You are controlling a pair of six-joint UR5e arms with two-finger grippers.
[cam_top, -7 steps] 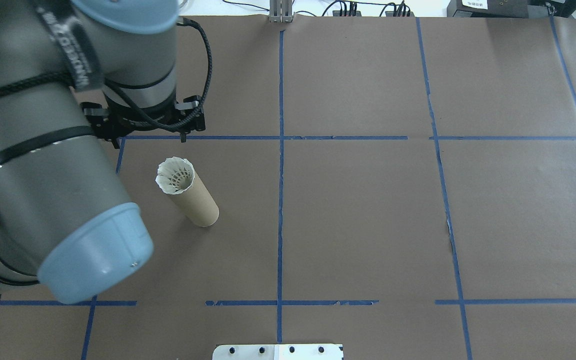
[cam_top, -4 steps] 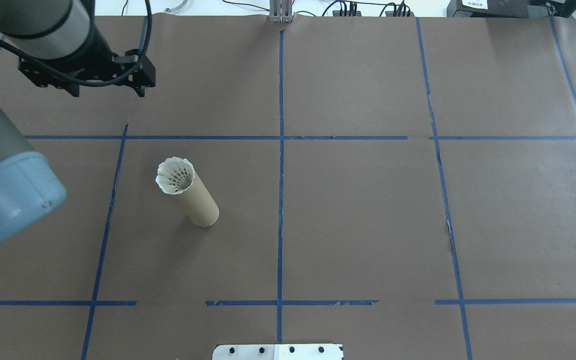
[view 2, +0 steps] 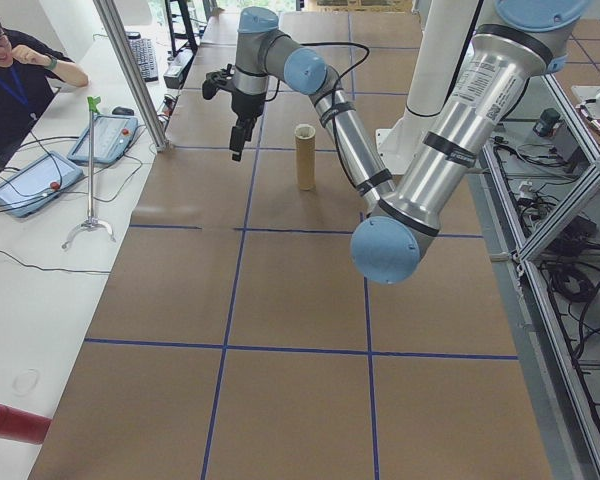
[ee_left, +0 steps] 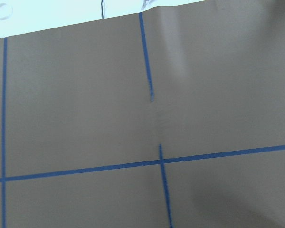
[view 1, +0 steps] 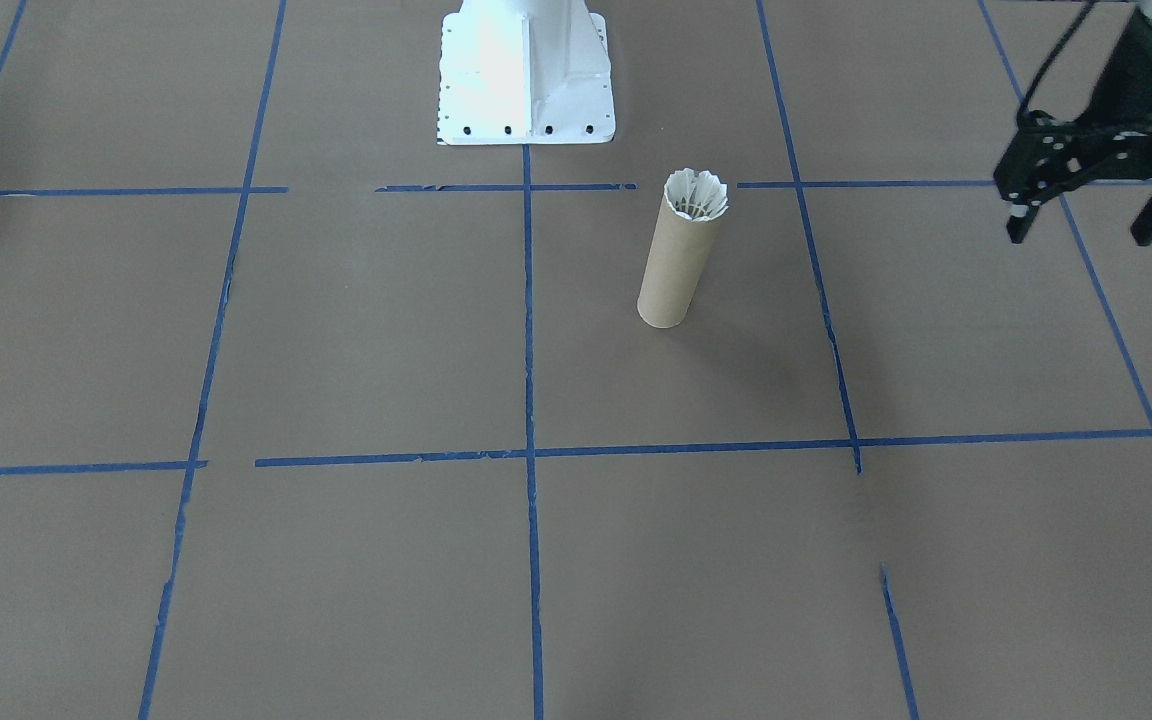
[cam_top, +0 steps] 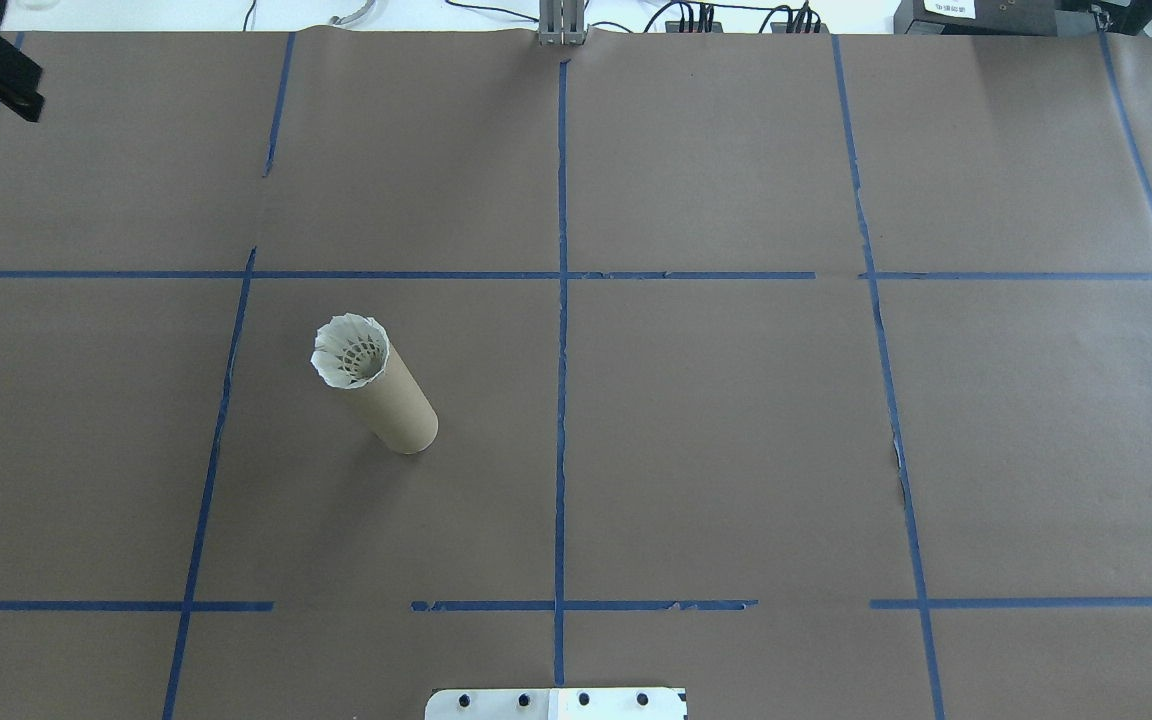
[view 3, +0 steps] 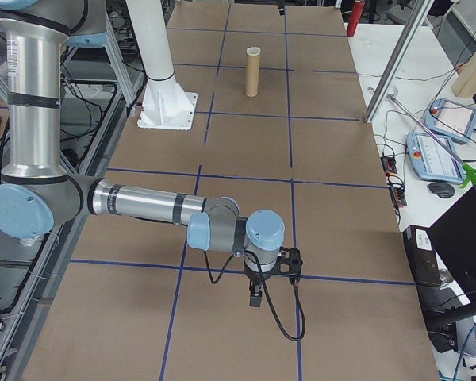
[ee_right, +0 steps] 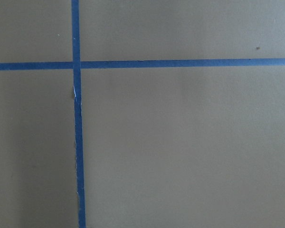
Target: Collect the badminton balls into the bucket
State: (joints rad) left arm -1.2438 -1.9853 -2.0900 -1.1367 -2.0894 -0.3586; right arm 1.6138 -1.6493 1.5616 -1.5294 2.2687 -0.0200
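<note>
Where the front view looks down, one bucket [view 1: 674, 262] stands upright on the table [view 1: 336, 350], one badminton ball [view 1: 696, 195] nested in its mouth; left gripper [view 1: 1086, 225] hangs well apart, fingers spread, empty. Overhead: same single bucket [cam_top: 391, 400]. Right side view: right gripper [view 3: 255, 298] near, state unclear.

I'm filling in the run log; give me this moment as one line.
shuttlecock: seated in bucket mouth | bucket: upright | left gripper: open, empty, off to the side | right gripper: cannot tell | loose shuttlecocks: none seen
</note>
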